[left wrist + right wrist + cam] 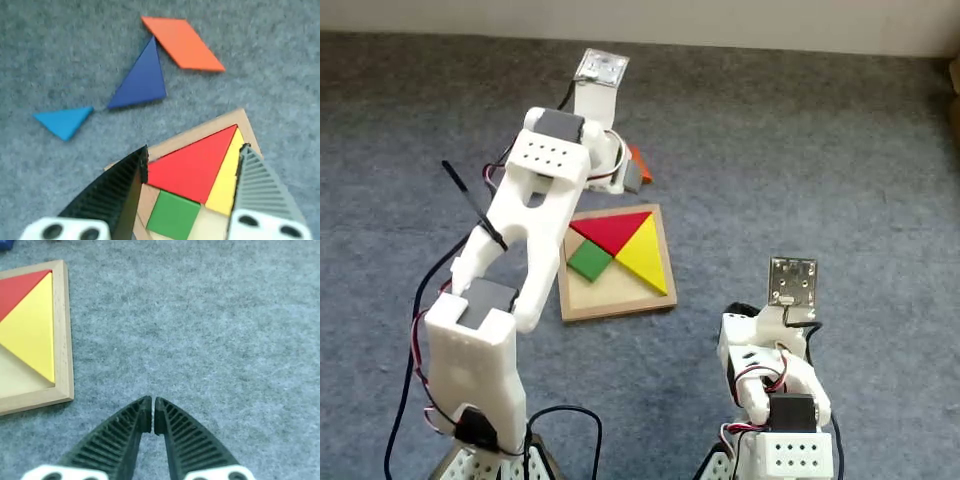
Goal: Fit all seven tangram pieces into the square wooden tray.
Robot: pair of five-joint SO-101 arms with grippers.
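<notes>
The square wooden tray (620, 310) lies mid-table and holds a red triangle (612, 230), a yellow triangle (645, 258) and a green square (589, 262). My left gripper (194, 155) hangs open above the tray's far corner, over the red triangle (195, 167), with nothing between its fingers. On the carpet beyond the tray lie an orange parallelogram (182, 42), a dark blue triangle (140, 80) and a light blue triangle (62, 121). My right gripper (152, 412) is shut and empty over bare carpet, to the right of the tray (62, 330).
Grey carpet (800, 150) covers the whole table. The left arm (535, 200) stretches over the tray's left side and hides part of it. The right arm (770, 370) sits folded near the front right.
</notes>
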